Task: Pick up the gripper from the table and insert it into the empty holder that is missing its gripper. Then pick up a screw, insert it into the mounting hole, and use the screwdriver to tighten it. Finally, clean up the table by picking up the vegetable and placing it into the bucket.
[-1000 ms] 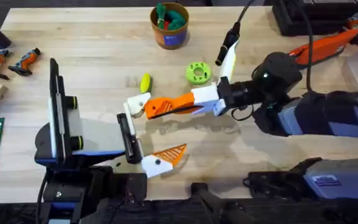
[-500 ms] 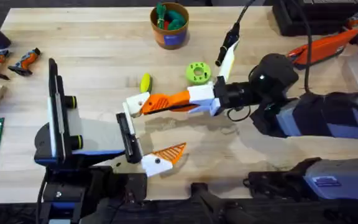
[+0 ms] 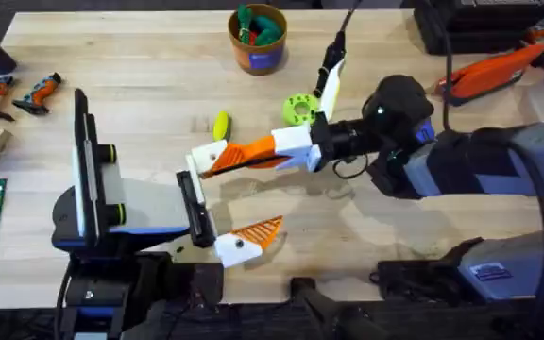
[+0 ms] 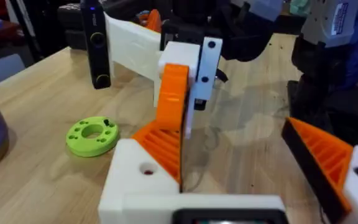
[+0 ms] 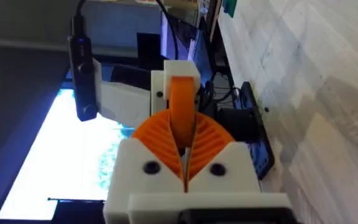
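pale wooden tabletop under me, clutter at its far edges. from above, over the last second my arm has slid across toward the other arm and my wrist has rolled a little. my right pincer is clenched on the gripper, whose nose now touches the empty holder just ahead of my fingertips. before, there was a small gap there. the left pincer waits spread wide, its one orange-tipped finger well to the side of me. the vegetable lies just beside my fingertips, and the bucket stands well off beyond it.

from the left wrist, my fingers come in edge-on, and the ribbed orange piece sits right against the white holder block, beside its hole.

from my own wrist, both my ribbed pads pinch the orange wedge upright between them, the white holder directly past its tip.

i judge the seating has begun. whether it is fully home i cannot tell. screw, screwdriver and cleanup are not yet done.
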### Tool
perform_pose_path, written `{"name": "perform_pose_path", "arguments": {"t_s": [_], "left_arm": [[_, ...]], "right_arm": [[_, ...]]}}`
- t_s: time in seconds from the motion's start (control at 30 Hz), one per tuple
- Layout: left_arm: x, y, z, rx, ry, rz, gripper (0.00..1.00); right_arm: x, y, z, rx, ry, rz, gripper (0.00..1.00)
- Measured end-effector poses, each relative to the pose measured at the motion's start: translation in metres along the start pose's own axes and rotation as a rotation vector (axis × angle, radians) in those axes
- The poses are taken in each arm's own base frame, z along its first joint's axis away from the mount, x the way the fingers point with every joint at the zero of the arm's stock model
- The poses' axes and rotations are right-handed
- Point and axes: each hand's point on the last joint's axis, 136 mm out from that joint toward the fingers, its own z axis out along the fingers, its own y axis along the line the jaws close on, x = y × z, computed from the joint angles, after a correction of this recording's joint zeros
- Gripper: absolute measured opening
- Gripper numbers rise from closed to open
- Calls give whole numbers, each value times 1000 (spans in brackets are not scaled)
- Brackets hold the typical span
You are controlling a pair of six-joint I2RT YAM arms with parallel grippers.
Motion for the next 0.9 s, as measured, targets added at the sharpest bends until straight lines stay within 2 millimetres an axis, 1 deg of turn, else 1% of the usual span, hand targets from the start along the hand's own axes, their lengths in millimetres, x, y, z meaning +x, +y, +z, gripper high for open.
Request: {"name": "perform_pose_path", "arguments": {"t_s": [0.2,0.6,0.63,0.7,0.8,0.83,0.9], "left_arm": [[0,2,0,-9,1,-1,986],[0,3,0,-18,1,-5,986],[0,3,0,-18,1,-5,986],[0,2,0,-9,0,-2,986],[0,-1,0,5,0,0,986],[0,-1,0,6,0,1,986],[0,-1,0,7,-1,1,986]], "right_arm": [[-4,-1,7,-2,20,2,14],[-5,-2,8,-2,23,3,13],[-5,-2,8,-2,23,4,31],[-4,-4,9,2,24,16,290],[0,-11,13,18,36,52,719],[0,-12,13,23,36,59,804],[-1,-12,13,23,31,55,834]]}}
